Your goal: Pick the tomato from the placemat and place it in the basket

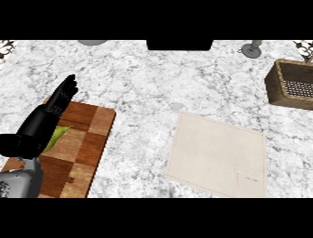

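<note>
The beige placemat [217, 158] lies flat in the middle of the marble counter, and nothing shows on it. No tomato is visible anywhere. A brown wicker basket [277, 83] stands at the far right edge, partly cut off; its inside shows only a pale mesh patch. My left hand [42, 123] is at the left, open with straight fingers pointing away, hovering over a wooden board. My right hand is out of view.
A wooden cutting board [83, 144] lies at the lower left under my left hand, with a green item [59, 134] peeking out beside the hand. A black object [179, 44] and a grey stemmed thing [253, 49] sit along the far edge.
</note>
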